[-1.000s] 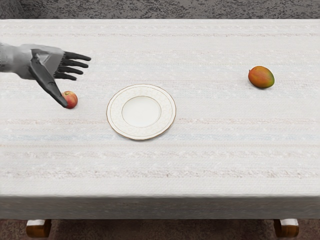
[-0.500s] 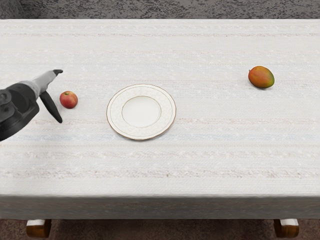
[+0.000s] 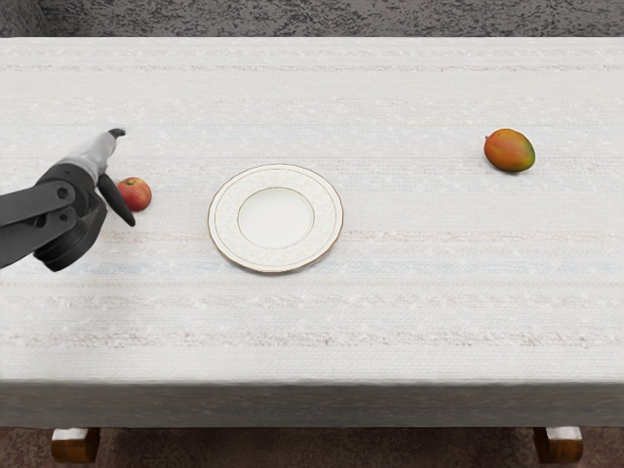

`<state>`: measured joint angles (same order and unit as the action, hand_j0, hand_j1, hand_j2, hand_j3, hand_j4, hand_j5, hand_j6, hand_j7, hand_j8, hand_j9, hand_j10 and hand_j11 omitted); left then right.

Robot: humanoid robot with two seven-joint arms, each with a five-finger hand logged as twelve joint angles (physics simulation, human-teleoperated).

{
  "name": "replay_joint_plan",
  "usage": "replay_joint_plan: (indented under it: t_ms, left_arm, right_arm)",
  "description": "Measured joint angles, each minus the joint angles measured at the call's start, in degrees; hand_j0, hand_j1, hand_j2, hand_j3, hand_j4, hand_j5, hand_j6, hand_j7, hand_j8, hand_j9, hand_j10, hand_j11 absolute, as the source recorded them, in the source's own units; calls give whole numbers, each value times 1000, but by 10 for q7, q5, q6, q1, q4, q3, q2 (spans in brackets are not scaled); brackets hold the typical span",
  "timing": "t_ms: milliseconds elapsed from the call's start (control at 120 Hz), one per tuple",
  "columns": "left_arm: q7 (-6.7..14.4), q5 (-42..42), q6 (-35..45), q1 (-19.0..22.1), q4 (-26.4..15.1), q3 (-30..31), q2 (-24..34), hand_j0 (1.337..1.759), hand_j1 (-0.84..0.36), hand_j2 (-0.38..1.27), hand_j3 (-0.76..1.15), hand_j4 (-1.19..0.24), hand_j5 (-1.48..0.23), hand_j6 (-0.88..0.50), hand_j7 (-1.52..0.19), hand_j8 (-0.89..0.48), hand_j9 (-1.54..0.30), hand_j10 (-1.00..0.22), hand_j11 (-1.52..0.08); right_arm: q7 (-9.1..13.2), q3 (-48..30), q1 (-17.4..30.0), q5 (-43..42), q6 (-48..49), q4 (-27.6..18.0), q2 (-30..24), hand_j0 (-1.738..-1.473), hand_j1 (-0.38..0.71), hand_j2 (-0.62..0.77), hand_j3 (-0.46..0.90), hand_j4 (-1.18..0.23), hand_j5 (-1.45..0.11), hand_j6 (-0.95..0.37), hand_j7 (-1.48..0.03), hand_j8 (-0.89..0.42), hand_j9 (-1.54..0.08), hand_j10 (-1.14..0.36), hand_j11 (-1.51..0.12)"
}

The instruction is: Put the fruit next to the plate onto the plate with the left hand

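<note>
**Hand closes back in on the apple, nothing lifted yet**

A moment ago the left hand [image 3: 94, 164] hung clear of the apple [image 3: 136, 193], on the side away from the plate [image 3: 276, 216], with table [image 3: 390, 322] showing between them. Now that gap is gone. The arm has pushed towards the plate, and the dark thumb [image 3: 119, 202] crosses the apple's outer edge, the edge turned away from the plate. The apple has not budged through all this. It sits on the cloth just off the plate's left rim, and the plate is bare.

I take this as the approach to a grasp being re-set, with the pick itself still to come.

From where I stand the hand is seen nearly edge-on. One pale finger points up and away, the thumb angles down past the fruit, and the two are spread apart with nothing clamped between them. The apple lies on the plate side of the hand, about level with the opening between those two digits, touching or nearly touching the thumb.

The mango [image 3: 509, 150] lies far off on the plate's other side, not the fruit meant.
</note>
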<state>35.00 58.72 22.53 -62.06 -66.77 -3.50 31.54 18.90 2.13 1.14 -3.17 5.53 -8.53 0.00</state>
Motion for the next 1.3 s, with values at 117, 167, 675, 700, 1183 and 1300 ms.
replay_joint_plan:
  t_ms: [117,167,675,700,1183,1300]
  left_arm:
    - [0,0,0,3,24,12,-19,1658,192,29,0,-136,-173,-138,-173,-137,-172,-136,-172]
    - [0,0,1,2,29,18,-20,1658,175,32,0,-150,-191,-152,-191,-152,-191,-150,-191]
    - [0,31,2,-3,76,43,-56,1658,82,48,0,-227,-292,-229,-292,-229,-291,-227,-291]
    - [0,32,2,-3,79,43,-56,1658,80,49,0,-230,-295,-231,-295,-231,-295,-230,-294]
    - [0,20,-3,-3,83,43,-72,1658,16,59,0,-282,-364,-284,-363,-283,-363,-282,-363]
    - [0,16,-4,-3,82,43,-71,1658,12,60,0,-286,-369,-287,-368,-287,-368,-286,-368]
  right_arm:
    - [0,0,0,0,0,0,0,-1658,-349,0,0,0,0,0,0,0,0,0,0]
    - [0,0,0,0,0,0,0,-1658,-349,0,0,0,0,0,0,0,0,0,0]
    - [0,0,0,0,0,0,0,-1658,-349,0,0,0,0,0,0,0,0,0,0]
    - [0,0,0,0,0,0,0,-1658,-349,0,0,0,0,0,0,0,0,0,0]
    - [0,0,0,0,-1,0,0,-1658,-349,0,0,0,0,0,0,0,0,0,0]
    - [0,0,0,0,-1,0,0,-1658,-349,0,0,0,0,0,0,0,0,0,0]
